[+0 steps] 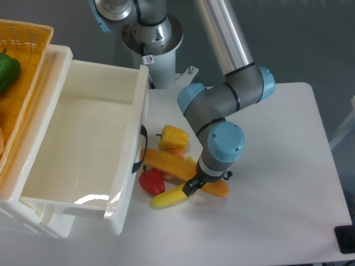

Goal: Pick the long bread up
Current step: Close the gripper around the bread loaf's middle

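Observation:
The long bread (172,164) is a smooth orange loaf lying on the white table, slanting from beside the drawer's handle down to the right, where its end (219,190) shows past the arm. My gripper (194,184) hangs low over the loaf's right part, its dark fingertips at the loaf and next to the yellow banana (169,198). The fingers are open.
A yellow pepper (173,137) and a red pepper (151,181) lie against the loaf. A white open drawer (83,144) with a black handle stands left. An orange basket (25,39) holding a green pepper (8,72) sits at the far left.

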